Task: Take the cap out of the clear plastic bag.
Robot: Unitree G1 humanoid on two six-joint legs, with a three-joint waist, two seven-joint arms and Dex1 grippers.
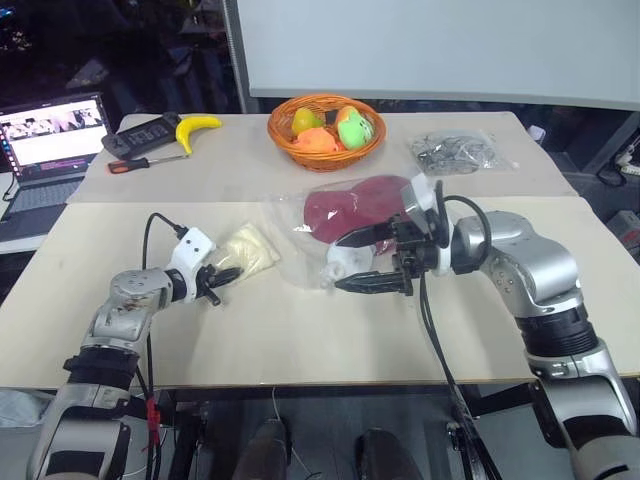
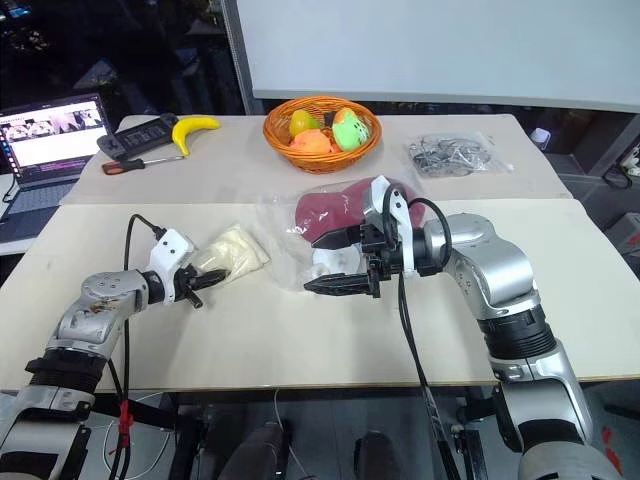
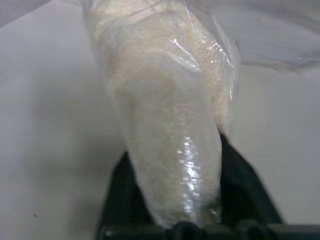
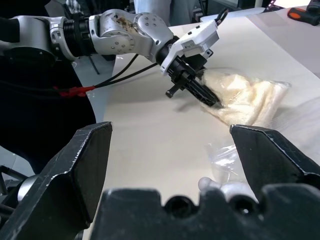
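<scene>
Plainly, the left gripper point(image 1: 222, 275) has its jaws closed on the near end of the pale yellow packet point(image 1: 247, 252), as the left wrist view shows the packet pinched between the two black fingers point(image 3: 240, 185); that packet is not the thing the task asks for. The right gripper point(image 1: 372, 259) holds its jaws wide apart with nothing between them, hanging just above the near edge of the clear plastic bag point(image 1: 310, 235); one finger lies over the bag, the other lower, toward the bare surface point(image 1: 300, 340).

The cap point(image 1: 355, 205) lies inside the clear plastic bag in the middle of the surface, dark red, partly hidden behind the right gripper; a small white object point(image 1: 345, 262) sits between the right jaws and the bag, though I cannot tell whether it is in the bag. The packet lies just beside the bag's left edge, touching or nearly so.

Farther back stand a basket of fruit point(image 1: 326, 130), a smaller bag of dark grey parts point(image 1: 455, 153), a banana point(image 1: 196, 128), a screwdriver point(image 1: 140, 163) and a laptop point(image 1: 50, 140).

By my reckoning the task is at its start: the cap is wholly in the bag; the next move calls for the left jaws to let go of the packet and take the bag's plastic instead, so the right jaws can reach the opening and pinch the cap's brim.
</scene>
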